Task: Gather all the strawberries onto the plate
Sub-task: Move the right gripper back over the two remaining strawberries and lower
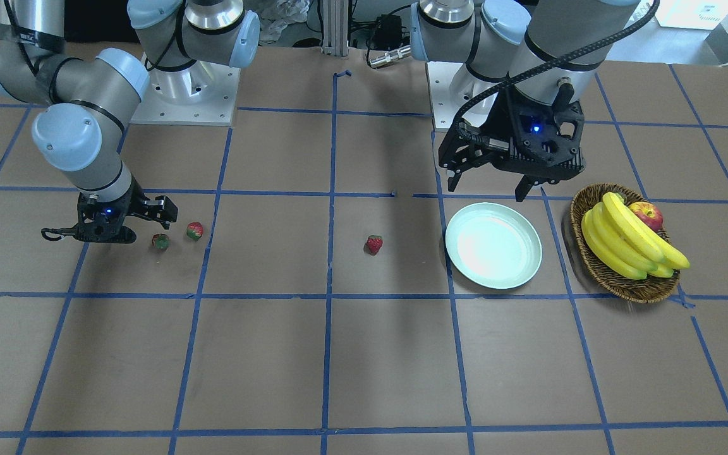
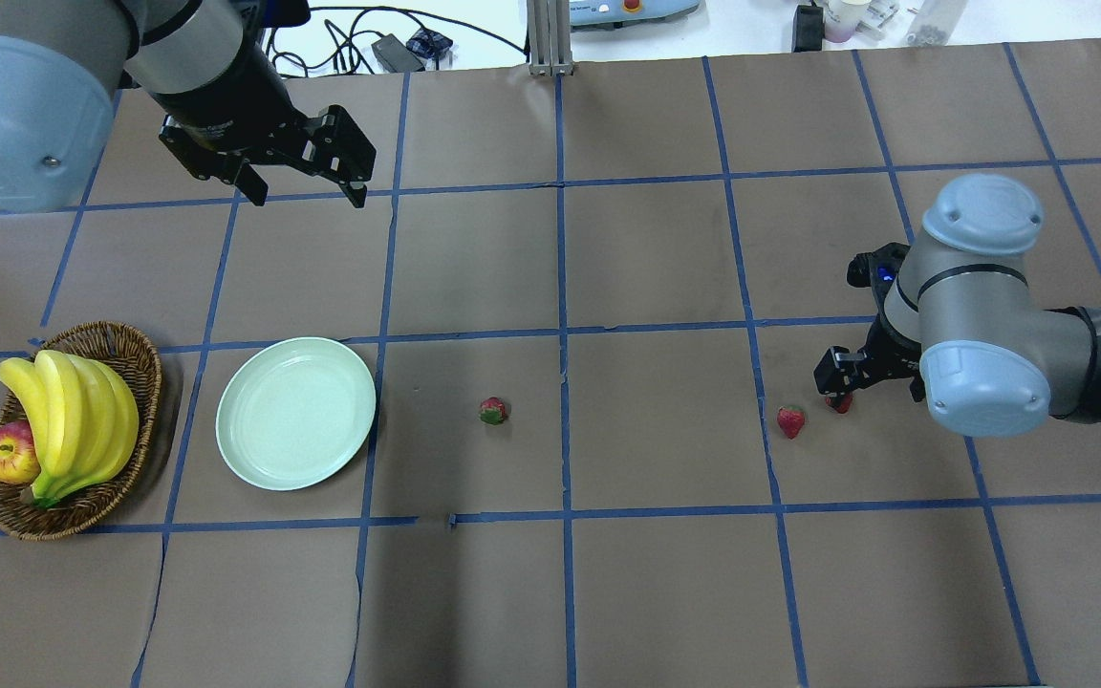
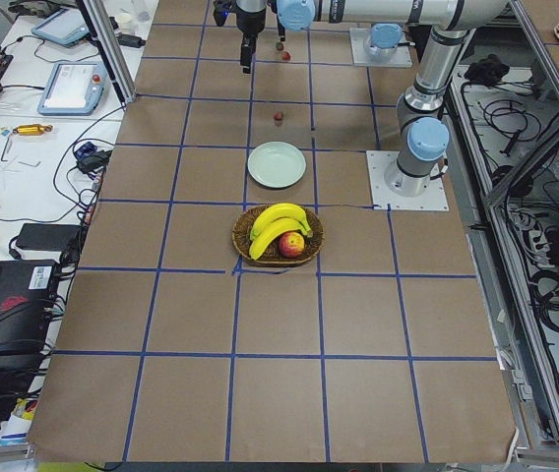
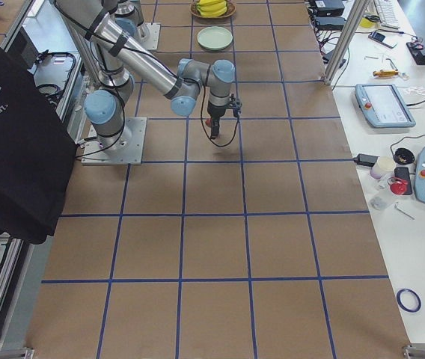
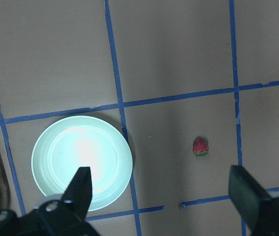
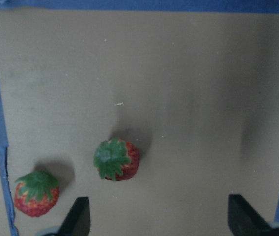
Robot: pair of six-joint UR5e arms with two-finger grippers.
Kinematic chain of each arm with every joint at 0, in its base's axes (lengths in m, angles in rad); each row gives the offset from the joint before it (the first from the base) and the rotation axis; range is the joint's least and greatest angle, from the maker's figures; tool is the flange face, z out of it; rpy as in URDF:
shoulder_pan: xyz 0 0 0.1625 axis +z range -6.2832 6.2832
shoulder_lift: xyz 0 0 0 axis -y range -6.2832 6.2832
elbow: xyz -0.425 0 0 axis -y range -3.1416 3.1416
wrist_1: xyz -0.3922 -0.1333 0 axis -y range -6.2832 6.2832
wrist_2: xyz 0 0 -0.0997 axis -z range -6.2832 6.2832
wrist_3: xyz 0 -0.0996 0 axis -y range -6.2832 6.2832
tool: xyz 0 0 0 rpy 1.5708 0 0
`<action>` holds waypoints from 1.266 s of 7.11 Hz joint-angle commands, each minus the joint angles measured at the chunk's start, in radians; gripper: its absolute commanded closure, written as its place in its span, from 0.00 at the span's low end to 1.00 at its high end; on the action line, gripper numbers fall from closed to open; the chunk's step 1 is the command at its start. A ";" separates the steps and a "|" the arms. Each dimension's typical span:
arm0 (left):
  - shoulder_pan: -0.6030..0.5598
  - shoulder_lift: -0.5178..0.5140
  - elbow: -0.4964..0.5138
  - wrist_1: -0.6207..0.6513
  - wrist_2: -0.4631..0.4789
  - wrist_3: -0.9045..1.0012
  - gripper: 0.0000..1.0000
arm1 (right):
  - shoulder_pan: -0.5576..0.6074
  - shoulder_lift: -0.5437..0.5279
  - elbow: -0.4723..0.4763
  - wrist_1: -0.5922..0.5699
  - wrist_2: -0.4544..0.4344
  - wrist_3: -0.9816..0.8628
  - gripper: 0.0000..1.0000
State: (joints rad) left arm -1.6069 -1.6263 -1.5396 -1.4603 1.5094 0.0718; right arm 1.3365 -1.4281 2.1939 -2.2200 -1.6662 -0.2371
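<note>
Step in hand, judged from the empty plate [image 2: 295, 425]: the first pick. The right claw [image 6: 157, 200] hangs spread, low over two strawberries [image 6: 117, 160] on the tabletop [image 6: 203, 73]. The third strawberry [image 2: 493, 411] lies near the plate. The left claw [image 2: 307, 186] is spread and holds nothing. Next: centre on one berry, descend, pinch. The berries are small, red and green-capped.

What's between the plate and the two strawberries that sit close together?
A third strawberry lies alone on the table between the plate and the pair; the rest of that stretch is bare. The overhead view shows it.
</note>
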 commanded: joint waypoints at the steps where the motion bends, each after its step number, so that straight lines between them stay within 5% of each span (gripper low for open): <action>1: -0.001 0.000 -0.002 0.000 0.000 -0.003 0.00 | -0.007 0.044 0.014 -0.012 0.014 -0.017 0.00; 6: -0.001 0.000 -0.002 0.000 0.000 -0.001 0.00 | -0.007 0.075 0.000 -0.058 0.079 -0.057 0.01; 7: 0.001 0.000 -0.002 0.000 0.000 -0.001 0.00 | -0.007 0.080 -0.002 -0.056 0.077 -0.057 0.09; 8: 0.001 0.000 -0.002 0.000 0.000 -0.003 0.00 | -0.007 0.084 0.000 -0.056 0.076 -0.056 0.34; 9: 0.001 0.000 -0.002 0.000 0.000 -0.003 0.00 | -0.007 0.084 -0.003 -0.055 0.074 -0.056 0.70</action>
State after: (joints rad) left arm -1.6063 -1.6260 -1.5416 -1.4603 1.5094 0.0695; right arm 1.3300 -1.3462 2.1923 -2.2760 -1.5901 -0.2935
